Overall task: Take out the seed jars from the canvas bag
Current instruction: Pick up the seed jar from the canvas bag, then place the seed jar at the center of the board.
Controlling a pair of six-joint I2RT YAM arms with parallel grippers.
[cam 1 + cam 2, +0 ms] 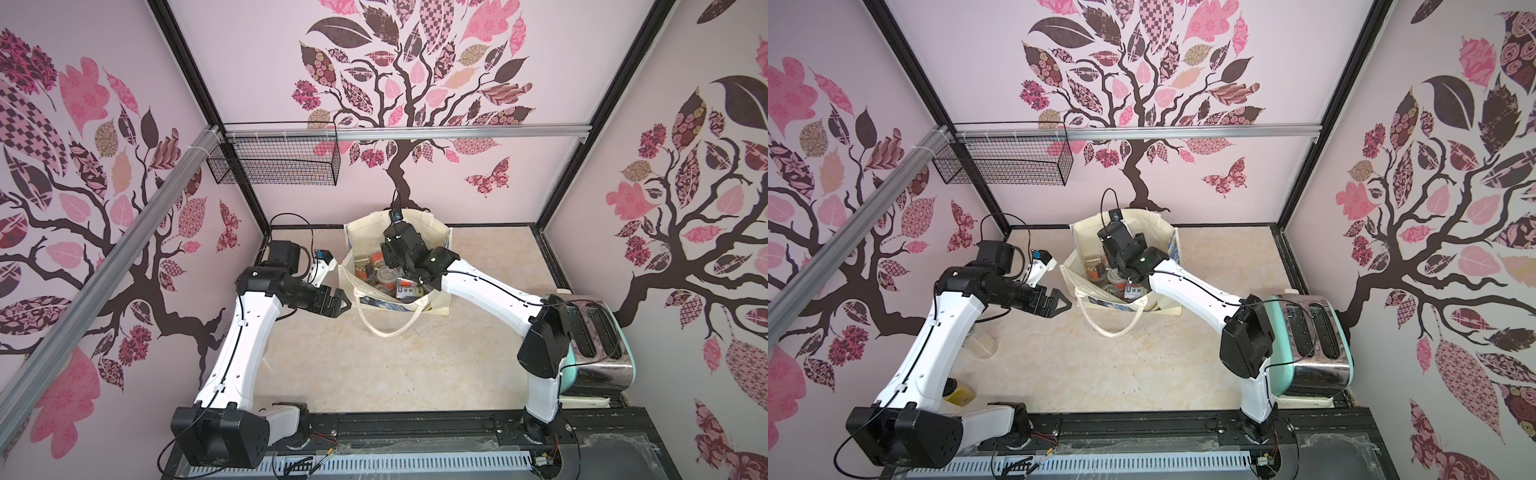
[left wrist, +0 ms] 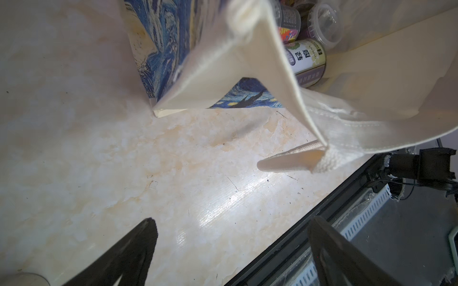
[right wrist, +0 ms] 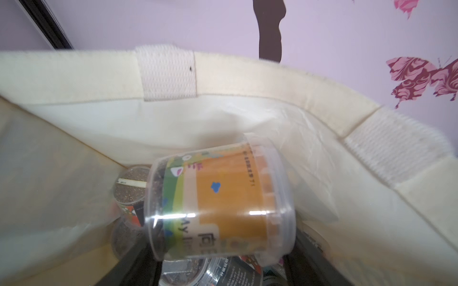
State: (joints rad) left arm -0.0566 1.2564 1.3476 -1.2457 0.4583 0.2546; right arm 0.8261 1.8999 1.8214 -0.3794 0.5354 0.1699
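Seed jars (image 1: pixel 384 272) are heaped inside the canvas bag (image 1: pixel 436 232), which stands open toward the back of the table (image 1: pixel 374 374), a beige marble-look top with a few scuffs. Going from the front: a black rail (image 1: pixel 415 430) runs along the near edge, well in front of the bag, with both arms mounted on it. Nearer than the bag and off to its left, half under the left arm, there's a mustard-yellow jar (image 1: pixel 961 392) and a clear container (image 1: pixel 982 345). On the bag's right, also nearer, sits a mint and chrome toaster (image 1: pixel 594 336). The left gripper (image 1: pixel 344 305) hangs just beside the bag's near left corner, jaws spread wide with nothing in them. The bag is cream canvas with a blue and yellow swirly print outside, and one white handle (image 1: pixel 388 333) is flopped onto the table in front. The right gripper (image 3: pixel 220 245) is down inside it, clamped on an orange-label jar (image 3: pixel 223 193) that's turned sideways, with a clear lid and dark seeds showing. The jars underneath are clear too, some red-labelled. Up behind the bag's left, a black wire basket (image 1: pixel 274 164) hangs on a metal bar, and the walls are pale pink with a dark tree print.
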